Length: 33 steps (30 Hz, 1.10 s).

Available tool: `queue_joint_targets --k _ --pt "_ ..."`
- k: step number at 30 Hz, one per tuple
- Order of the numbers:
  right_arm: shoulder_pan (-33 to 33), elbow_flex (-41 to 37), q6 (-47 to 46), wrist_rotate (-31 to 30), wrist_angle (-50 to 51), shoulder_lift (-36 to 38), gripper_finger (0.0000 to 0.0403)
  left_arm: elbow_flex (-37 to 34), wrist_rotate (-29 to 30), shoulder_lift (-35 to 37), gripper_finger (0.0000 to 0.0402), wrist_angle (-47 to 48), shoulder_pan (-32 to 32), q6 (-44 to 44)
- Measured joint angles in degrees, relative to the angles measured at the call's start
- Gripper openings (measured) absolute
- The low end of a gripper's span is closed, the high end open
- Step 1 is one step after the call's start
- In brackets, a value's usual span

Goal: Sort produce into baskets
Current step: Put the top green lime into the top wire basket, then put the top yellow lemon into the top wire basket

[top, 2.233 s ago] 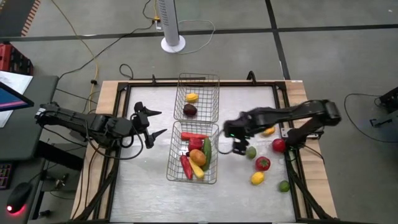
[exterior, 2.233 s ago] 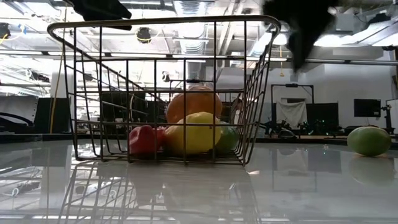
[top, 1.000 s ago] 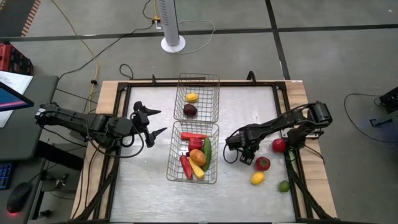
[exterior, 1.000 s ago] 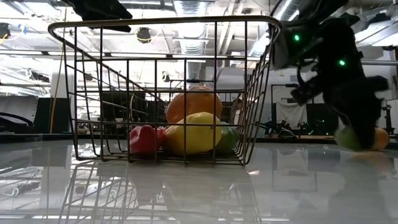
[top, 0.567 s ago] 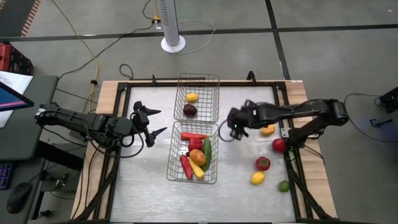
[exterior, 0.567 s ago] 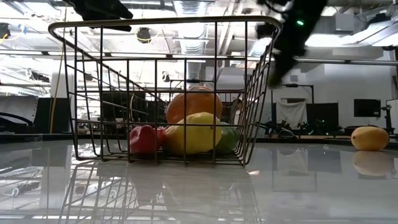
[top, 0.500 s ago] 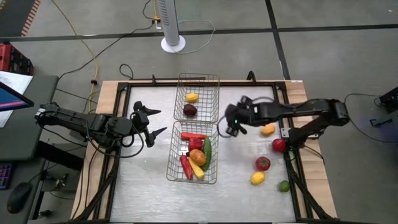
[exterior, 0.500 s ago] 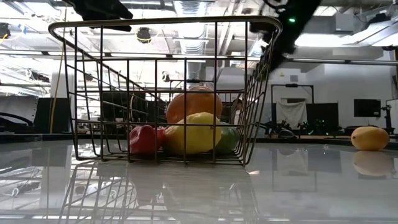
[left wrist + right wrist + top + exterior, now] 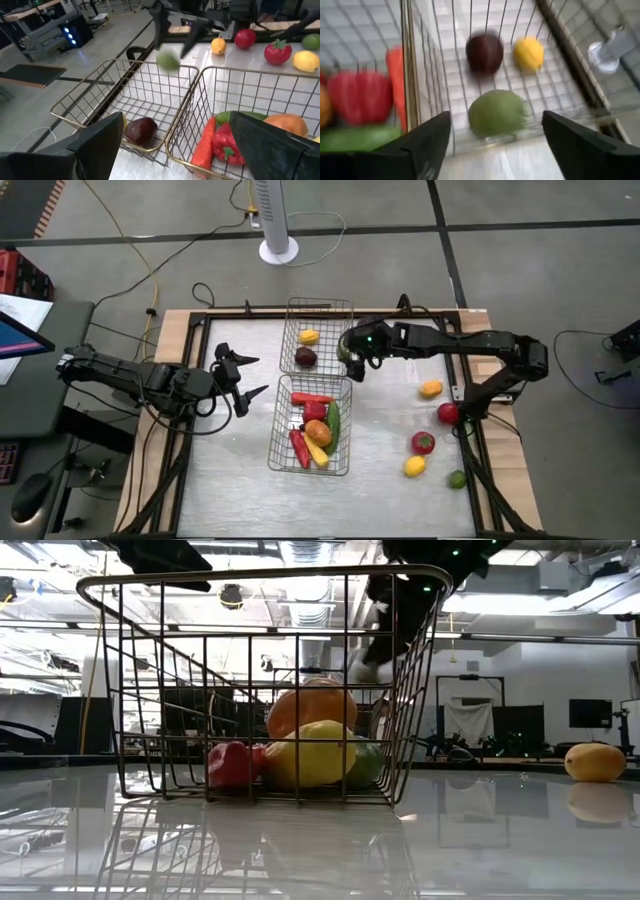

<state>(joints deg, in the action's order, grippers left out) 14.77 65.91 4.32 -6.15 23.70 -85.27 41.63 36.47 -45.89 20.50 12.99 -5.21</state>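
My right gripper (image 9: pixel 351 360) hovers over the right rim of the far basket (image 9: pixel 320 301) with its fingers apart. A green lime (image 9: pixel 497 112) sits in the gap between them, clear of both, and shows blurred just below the fingertips in the left wrist view (image 9: pixel 168 60). The far basket holds a dark plum (image 9: pixel 306 357) and a lemon (image 9: pixel 309 336). The near basket (image 9: pixel 308 471) holds red peppers, an orange, a cucumber and a long yellow vegetable. My left gripper (image 9: pixel 247 380) waits open left of the baskets.
On the table's right part lie an orange-yellow fruit (image 9: pixel 431 389), two red tomatoes (image 9: pixel 448 413) (image 9: pixel 423 443), a lemon (image 9: pixel 413 467) and a lime (image 9: pixel 456 478). A black frame edges the table. Bare tabletop lies between the baskets and these fruits.
My right gripper has risen from the table beside the loose fruits and swung toward the far left, ending over the far basket's right rim. The green lime that lay under it has left the table and has come along with it.
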Motion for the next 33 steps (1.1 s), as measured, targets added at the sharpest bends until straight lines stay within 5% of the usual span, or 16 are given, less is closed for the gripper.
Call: queue_joint_targets --k 7,17,24,33 --pt "-0.1 1.8 -1.3 0.2 8.7 0.8 0.0389 0.0 0.0 0.0 0.0352 -0.5 -0.1 0.2" --pt "5.5 -3.7 -8.1 -3.9 44.5 1.1 0.0366 0.0 -0.2 0.0 0.0352 -0.2 -0.1 0.0" --pt "9.9 -11.8 -6.9 -3.2 50.0 0.9 0.0362 0.0 -1.7 0.0 0.0352 -0.2 -0.1 -0.5" --pt "5.4 -15.7 -5.4 -4.8 52.8 0.9 0.0360 0.0 -1.7 0.0 0.0352 -0.2 -0.1 -0.1"
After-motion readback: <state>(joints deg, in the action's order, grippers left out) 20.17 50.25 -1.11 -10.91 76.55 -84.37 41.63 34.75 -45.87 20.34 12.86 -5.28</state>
